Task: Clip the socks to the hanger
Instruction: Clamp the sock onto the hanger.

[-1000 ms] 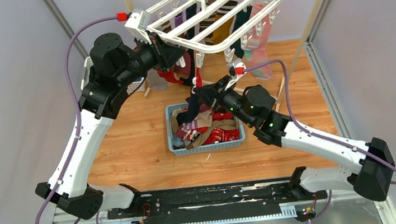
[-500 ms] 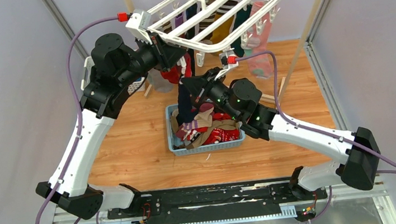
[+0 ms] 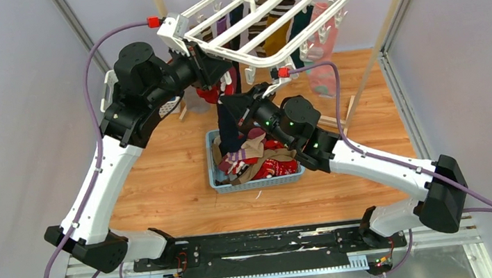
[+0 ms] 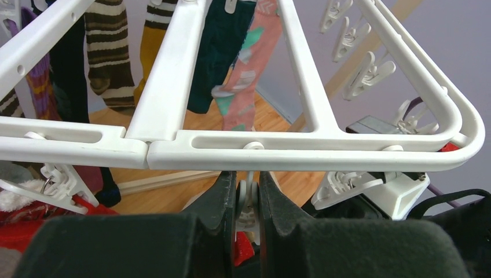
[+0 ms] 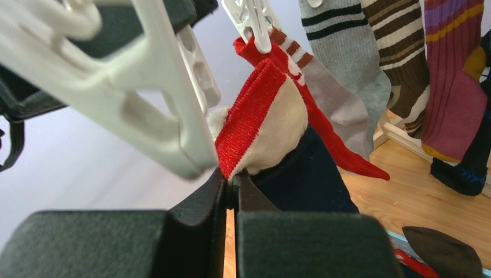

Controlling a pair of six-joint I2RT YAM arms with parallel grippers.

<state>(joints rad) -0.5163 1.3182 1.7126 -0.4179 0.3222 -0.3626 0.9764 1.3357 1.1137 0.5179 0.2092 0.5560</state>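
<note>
The white hanger [image 3: 269,58] hangs from the rail at the back, with several socks [image 3: 320,46] clipped under it. My left gripper [image 4: 248,194] is shut on a white clip [image 4: 248,202] under the hanger's near bar [image 4: 301,155]. My right gripper [image 5: 233,191] is shut on a navy sock with a red and white cuff [image 5: 263,124] and holds it up just beside the hanger's clips [image 5: 255,23]. In the top view the navy sock [image 3: 229,128] dangles from the right gripper [image 3: 232,105] above the basket.
A blue basket [image 3: 224,182] with several more socks [image 3: 259,160] stands on the wooden table below the hanger. The wooden rack post [image 3: 390,17] and metal rail stand at the back right. Grey walls close in on both sides.
My right arm has lifted the navy sock up out of the basket and leftward, close under the hanger's near corner. The left gripper has stayed at its clip.
</note>
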